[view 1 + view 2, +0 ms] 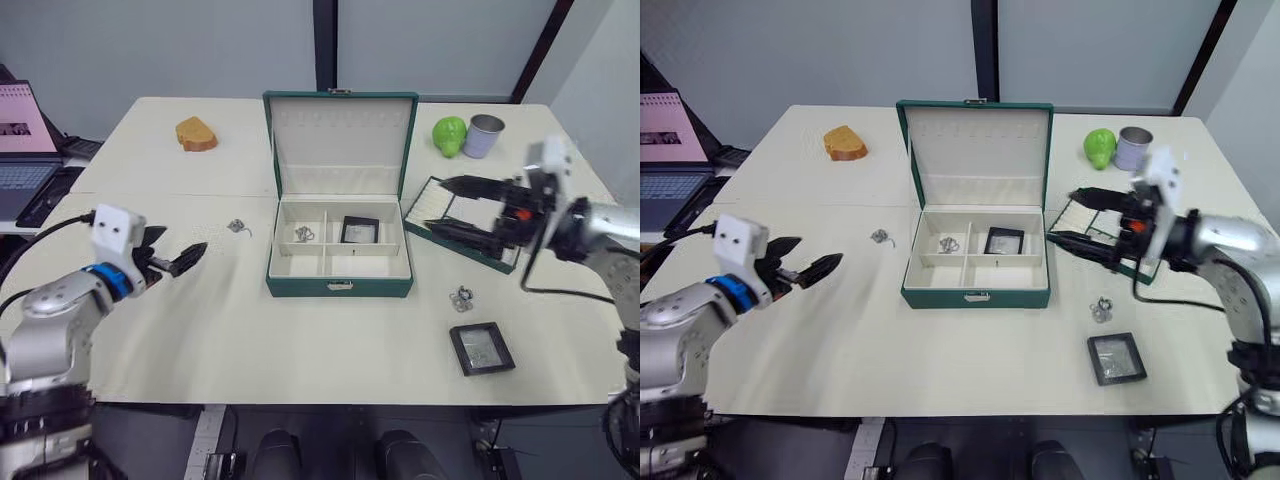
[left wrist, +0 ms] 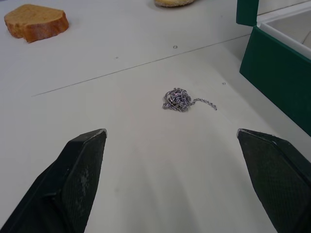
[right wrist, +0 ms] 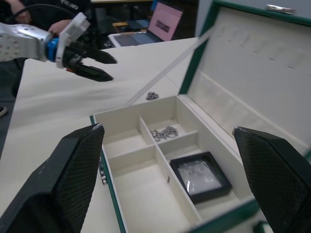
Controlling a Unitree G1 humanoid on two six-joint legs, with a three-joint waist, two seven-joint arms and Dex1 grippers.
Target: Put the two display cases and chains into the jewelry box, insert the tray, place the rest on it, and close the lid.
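Left hand [image 1: 172, 257] spread wide, empty, aimed at a loose silver chain clump [image 2: 178, 98] on the cream counter [image 1: 300, 340]. Right hand [image 1: 1077, 223] also spread, empty, over the box's right edge. Dark green rectangular jewelry box [image 1: 339, 286]: long axis left-right, lid [image 1: 340, 135] upright; holds one black-framed display case [image 1: 360, 230] and a chain [image 1: 304, 234]. Second case [image 1: 481, 348] lies front-right. No legible writing.
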